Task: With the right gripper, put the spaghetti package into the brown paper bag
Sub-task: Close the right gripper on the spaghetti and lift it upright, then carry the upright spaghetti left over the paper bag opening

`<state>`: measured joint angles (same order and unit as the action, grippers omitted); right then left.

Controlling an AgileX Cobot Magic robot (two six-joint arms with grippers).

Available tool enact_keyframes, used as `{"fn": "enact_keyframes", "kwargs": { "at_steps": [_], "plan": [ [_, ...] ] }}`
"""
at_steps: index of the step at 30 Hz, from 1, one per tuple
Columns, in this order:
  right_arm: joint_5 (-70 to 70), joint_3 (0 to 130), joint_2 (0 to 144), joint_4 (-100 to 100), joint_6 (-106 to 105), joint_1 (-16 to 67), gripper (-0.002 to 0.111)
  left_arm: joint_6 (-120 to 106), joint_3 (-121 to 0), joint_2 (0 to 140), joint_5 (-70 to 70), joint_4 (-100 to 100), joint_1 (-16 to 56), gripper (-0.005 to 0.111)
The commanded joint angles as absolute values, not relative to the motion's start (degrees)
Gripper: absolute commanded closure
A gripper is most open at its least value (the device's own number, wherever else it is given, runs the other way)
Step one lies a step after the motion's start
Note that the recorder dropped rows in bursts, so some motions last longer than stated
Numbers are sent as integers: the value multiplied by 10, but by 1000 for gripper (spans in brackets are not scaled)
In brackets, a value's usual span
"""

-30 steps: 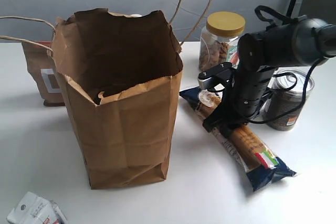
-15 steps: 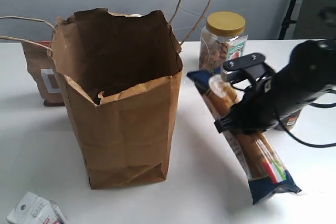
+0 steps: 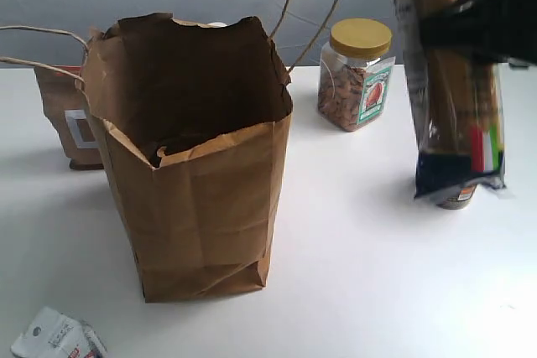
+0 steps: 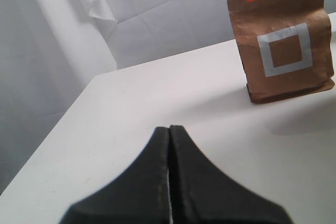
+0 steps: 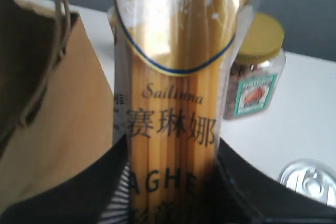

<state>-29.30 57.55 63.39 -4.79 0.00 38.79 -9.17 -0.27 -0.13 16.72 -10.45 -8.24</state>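
The spaghetti package [image 3: 449, 81] hangs nearly upright in the air at the right of the exterior view, its navy end and flag mark lowest. My right gripper [image 3: 478, 27] is shut on it across its middle. In the right wrist view the package [image 5: 176, 103] fills the gap between the two black fingers [image 5: 79, 192]. The brown paper bag [image 3: 197, 165] stands open on the table, to the left of the package and lower than its top; its wall and cord handle show as the bag [image 5: 47, 114]. My left gripper [image 4: 169, 129] is shut and holds nothing.
A jar with a yellow lid [image 3: 357, 77] stands behind the bag's right side; it is also in the right wrist view as the jar [image 5: 254, 77]. A metal can [image 5: 310, 182] sits under the package. A small brown pouch [image 4: 283, 40] stands at the left. A white packet [image 3: 54, 337] lies at the front left.
My right gripper has lifted the spaghetti package off the table and swung it from lying slanted to hanging almost upright, high at the right. The bag and jar have not moved.
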Motion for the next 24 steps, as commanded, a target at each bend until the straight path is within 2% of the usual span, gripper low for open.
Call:
{"fn": "enact_keyframes", "kwargs": {
  "at_steps": [1, 15, 24],
  "plan": [
    [-287, 681, 655, -39, 6, 396, 108, -90, 0, 0, 164, -102, -85, 107],
    [-288, 1005, 890, -29, 4, 521, 108, -90, 0, 0, 164, -102, -85, 107],
    [-292, 1021, 992, -12, 4, 544, 108, -90, 0, 0, 164, -102, -85, 107]
  ]
}}
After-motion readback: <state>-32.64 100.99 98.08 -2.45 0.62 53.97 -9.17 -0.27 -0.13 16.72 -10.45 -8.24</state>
